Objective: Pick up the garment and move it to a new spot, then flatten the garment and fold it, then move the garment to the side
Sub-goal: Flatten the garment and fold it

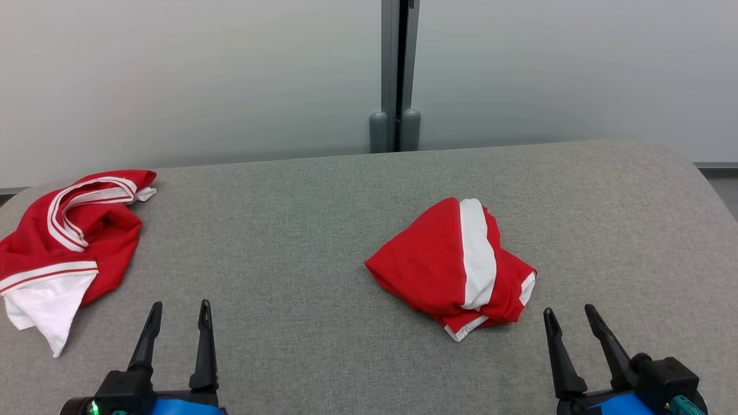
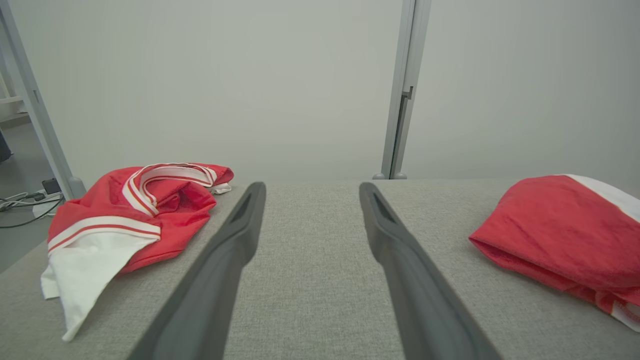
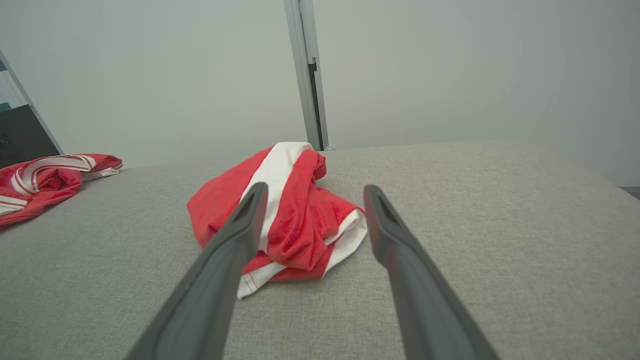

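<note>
Red garment with white stripe [image 1: 438,259]: bunched, right of centre on grey padded table [image 1: 288,230] | second red-and-white garment [image 1: 86,230]: crumpled at left edge | left gripper [image 1: 180,305]: fingers spread, empty | right gripper [image 1: 569,310]: fingers spread, empty, near the bunched garment

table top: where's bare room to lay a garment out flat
Widest bare patch: the grey table between the crumpled garment at left and the bundled garment. Another lies right of the bundled garment. The left edge is crowded.
</note>
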You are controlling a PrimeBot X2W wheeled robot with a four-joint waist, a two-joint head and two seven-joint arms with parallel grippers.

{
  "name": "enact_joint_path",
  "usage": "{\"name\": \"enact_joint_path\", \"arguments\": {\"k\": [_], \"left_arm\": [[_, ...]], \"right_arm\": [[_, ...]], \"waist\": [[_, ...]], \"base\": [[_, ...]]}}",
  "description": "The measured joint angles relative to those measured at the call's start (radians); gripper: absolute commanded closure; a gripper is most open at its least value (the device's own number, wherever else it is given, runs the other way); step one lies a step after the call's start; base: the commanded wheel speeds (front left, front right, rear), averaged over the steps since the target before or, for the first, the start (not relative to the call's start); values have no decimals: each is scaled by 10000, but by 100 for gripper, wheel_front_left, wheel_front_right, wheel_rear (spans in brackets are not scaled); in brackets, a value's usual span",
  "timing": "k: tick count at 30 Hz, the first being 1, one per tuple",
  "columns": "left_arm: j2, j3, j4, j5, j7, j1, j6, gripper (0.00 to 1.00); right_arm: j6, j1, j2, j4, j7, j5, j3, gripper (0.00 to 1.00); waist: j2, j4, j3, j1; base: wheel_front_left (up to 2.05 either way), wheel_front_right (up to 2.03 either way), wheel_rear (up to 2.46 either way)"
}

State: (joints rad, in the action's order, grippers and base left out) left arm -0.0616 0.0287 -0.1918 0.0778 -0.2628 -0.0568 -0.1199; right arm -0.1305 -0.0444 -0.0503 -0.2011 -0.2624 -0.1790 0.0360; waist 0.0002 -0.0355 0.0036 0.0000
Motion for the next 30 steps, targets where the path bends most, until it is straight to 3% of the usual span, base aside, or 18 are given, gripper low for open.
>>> {"name": "enact_joint_path", "arguments": {"k": [13, 21, 30], "left_arm": [[0, 21, 2, -86, 0, 59, -13, 0], [10, -84, 4, -104, 0, 507, -33, 0], [31, -380, -75, -128, 0, 1275, -40, 0]], "right_arm": [[0, 408, 0, -88, 0, -69, 174, 0], [0, 2822, -322, -644, 370, 119, 550, 0], [0, 5901, -1231, -2497, 1962, 36, 1034, 0]], "waist": [[0, 47, 139, 0], [0, 129, 618, 2], [1, 429, 1395, 2]], "base": [[0, 0, 0], [0, 0, 0], [0, 0, 0]]}}
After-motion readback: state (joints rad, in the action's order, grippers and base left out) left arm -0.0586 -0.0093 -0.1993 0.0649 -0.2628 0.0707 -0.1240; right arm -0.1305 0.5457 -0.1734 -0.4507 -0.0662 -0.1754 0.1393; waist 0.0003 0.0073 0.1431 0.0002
